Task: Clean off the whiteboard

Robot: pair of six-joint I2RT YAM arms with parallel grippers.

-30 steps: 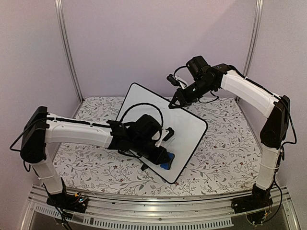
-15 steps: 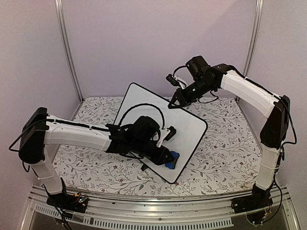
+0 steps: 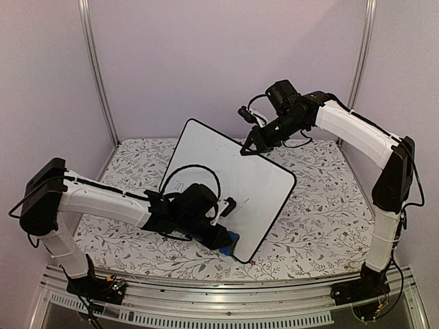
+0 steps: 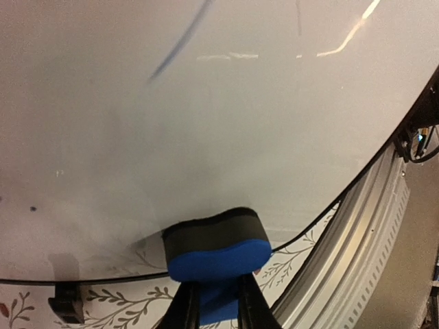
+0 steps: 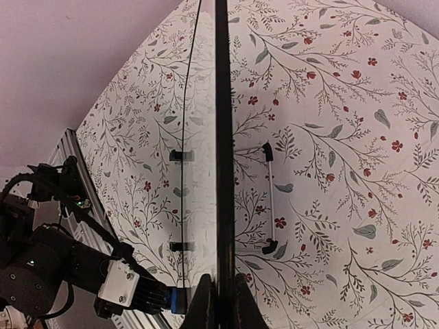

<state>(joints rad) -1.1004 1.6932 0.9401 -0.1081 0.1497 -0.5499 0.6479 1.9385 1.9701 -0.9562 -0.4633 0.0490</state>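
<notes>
The whiteboard (image 3: 240, 185) stands tilted on the flowered table, white with a thin black frame; faint grey writing shows at its left part. My right gripper (image 3: 248, 149) is shut on its top edge, seen edge-on in the right wrist view (image 5: 221, 171). My left gripper (image 3: 226, 241) is shut on a blue eraser (image 3: 229, 244) with a dark felt face (image 4: 214, 240), pressed against the board's lower edge near its bottom corner. In the left wrist view the board (image 4: 206, 123) fills the frame, with a short blue stroke (image 4: 180, 42) at the top.
The flowered table cover (image 3: 322, 205) lies around the board. A metal rail (image 3: 226, 308) runs along the table's front edge, close to the eraser. A small black-tipped white stand rod (image 5: 269, 199) lies behind the board. Purple walls enclose the back and sides.
My left gripper has slid the eraser down and left along the board, from mid-lower board to its bottom edge. The right gripper and the board have not moved.
</notes>
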